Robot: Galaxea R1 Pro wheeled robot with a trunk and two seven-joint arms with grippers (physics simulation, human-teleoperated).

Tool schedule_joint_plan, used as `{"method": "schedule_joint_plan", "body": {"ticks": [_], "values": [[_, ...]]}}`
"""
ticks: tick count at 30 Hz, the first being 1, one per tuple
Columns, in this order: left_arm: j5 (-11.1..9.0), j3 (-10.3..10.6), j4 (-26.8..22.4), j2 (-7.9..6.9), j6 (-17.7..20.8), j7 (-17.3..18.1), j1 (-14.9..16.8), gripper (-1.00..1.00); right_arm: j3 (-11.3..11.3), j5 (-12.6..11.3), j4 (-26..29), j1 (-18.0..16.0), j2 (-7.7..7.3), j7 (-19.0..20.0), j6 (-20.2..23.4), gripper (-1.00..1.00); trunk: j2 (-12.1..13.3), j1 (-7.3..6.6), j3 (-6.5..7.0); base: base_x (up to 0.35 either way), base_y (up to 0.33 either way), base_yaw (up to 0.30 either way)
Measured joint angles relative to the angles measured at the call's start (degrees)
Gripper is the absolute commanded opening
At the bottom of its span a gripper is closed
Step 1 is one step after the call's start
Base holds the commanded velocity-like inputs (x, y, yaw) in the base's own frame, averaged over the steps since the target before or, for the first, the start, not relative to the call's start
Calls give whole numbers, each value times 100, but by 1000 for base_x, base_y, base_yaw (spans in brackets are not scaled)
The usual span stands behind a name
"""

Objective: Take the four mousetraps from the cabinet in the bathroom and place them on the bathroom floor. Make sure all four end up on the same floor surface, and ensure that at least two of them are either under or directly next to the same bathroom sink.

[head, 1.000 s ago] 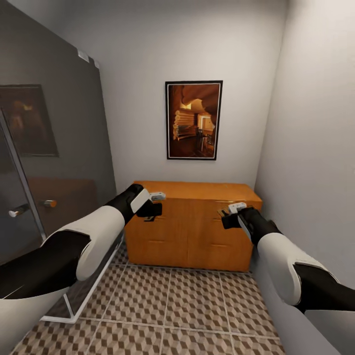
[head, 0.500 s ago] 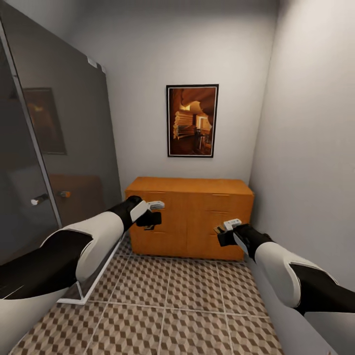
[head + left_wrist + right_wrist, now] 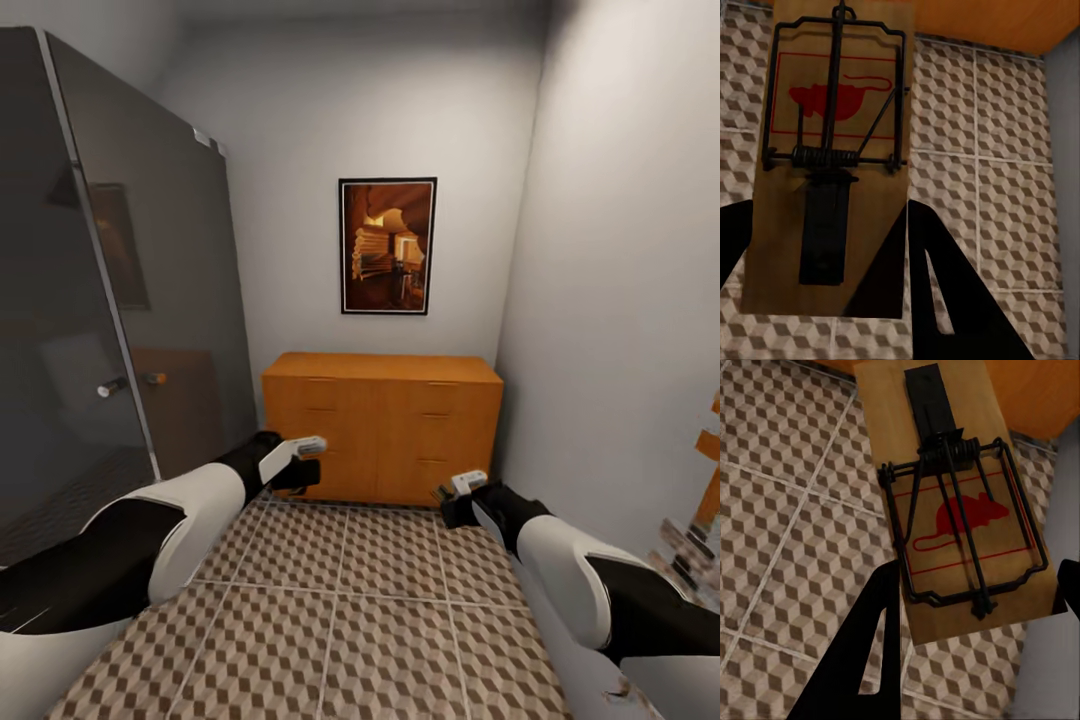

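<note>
A wooden mousetrap with a red mouse print is gripped in the left hand, and a second mousetrap is clamped in the right hand. Both are held above the cube-patterned bathroom floor, in front of the closed orange-brown cabinet, beside a dark glass enclosure
</note>
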State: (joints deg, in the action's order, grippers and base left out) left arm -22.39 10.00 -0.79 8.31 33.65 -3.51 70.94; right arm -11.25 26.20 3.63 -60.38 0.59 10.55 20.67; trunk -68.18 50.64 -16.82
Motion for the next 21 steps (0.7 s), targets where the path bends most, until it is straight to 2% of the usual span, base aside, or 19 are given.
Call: {"method": "schedule_joint_plan", "body": {"ticks": [9,13,18,21], "values": [[-35,-7,0,-283,-371,14,-524,-100,0,-21,-1,54,8,-4,-44,-100,0,0,0,-345,0,0],[-46,-10,3,-389,-464,14,-670,-100,1,-17,-1,203,9,-55,-95,-100,0,0,0,-346,0,0],[-17,-11,10,-430,-541,14,-922,-100,0,8,-7,474,21,-499,-152,-100,0,0,0,-346,0,0],[-39,-11,13,-450,-740,13,-1105,-100,-3,-7,-48,552,26,-748,-191,-100,0,0,0,-345,0,0]]}}
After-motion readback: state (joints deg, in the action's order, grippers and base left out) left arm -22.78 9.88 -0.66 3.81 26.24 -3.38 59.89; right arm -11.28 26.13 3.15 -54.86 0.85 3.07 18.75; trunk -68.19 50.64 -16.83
